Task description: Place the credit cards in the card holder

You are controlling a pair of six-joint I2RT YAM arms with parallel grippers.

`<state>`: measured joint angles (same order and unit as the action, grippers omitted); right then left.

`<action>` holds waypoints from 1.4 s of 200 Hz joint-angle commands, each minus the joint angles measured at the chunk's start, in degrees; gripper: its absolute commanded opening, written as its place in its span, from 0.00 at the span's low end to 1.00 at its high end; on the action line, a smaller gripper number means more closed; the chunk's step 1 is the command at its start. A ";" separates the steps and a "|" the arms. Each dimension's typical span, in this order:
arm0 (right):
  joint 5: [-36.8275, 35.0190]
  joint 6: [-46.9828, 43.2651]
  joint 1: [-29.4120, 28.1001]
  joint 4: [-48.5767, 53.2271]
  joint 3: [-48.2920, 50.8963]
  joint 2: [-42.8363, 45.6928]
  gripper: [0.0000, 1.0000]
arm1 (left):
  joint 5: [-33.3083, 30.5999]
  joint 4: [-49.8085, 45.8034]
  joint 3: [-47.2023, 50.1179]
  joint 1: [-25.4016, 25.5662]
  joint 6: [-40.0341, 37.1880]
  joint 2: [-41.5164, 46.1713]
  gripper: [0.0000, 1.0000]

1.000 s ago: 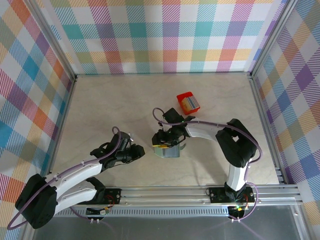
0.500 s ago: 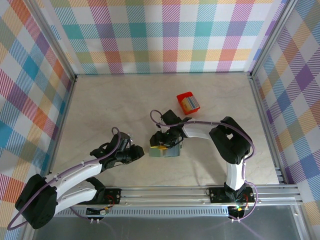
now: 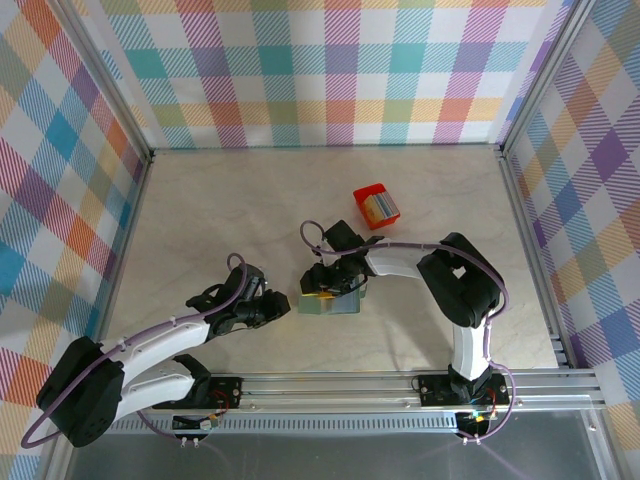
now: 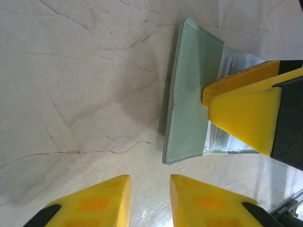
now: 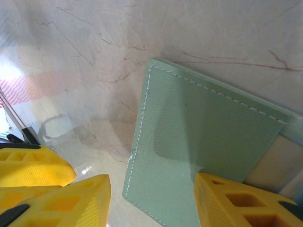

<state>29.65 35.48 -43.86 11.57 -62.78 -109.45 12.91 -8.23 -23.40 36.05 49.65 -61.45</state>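
Observation:
The grey-green card holder lies near the table's middle, its stitched flap raised at a slant. My right gripper is over it, open, its jaws straddling the flap's lower corner. One yellow finger rests against the flap's inner side, beside a pale slot. My left gripper is just left of the holder, low over the table. Its jaws are a little apart with only bare table between them. The credit cards stand on edge in a small red box.
The small red box sits behind and to the right of the holder. Checked walls close the table at the left, back and right. A metal rail runs along the near edge. Bare marbled tabletop spreads out to the left and back.
My right gripper and the holder have slid slightly left. The left gripper has come down a little.

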 commanded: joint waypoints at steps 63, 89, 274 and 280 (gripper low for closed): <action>0.15 -1.00 1.08 1.36 1.02 6.34 0.49 | 2.14 7.20 -0.62 -0.55 -0.78 -1.73 0.34; 0.29 -0.97 1.49 1.45 1.67 7.62 0.49 | 3.78 10.59 -0.01 -0.50 -0.22 -3.05 0.36; 4.01 5.01 1.67 -3.96 2.22 5.39 0.48 | 7.86 24.32 2.21 1.53 1.99 -6.72 0.40; 4.01 5.02 1.67 -4.10 2.27 5.39 0.47 | 7.75 24.69 2.13 1.84 2.03 -7.00 0.40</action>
<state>32.03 39.70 -42.35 8.69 -61.06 -103.07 20.38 12.97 -21.56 36.75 50.83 -67.46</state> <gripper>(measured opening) 0.478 0.399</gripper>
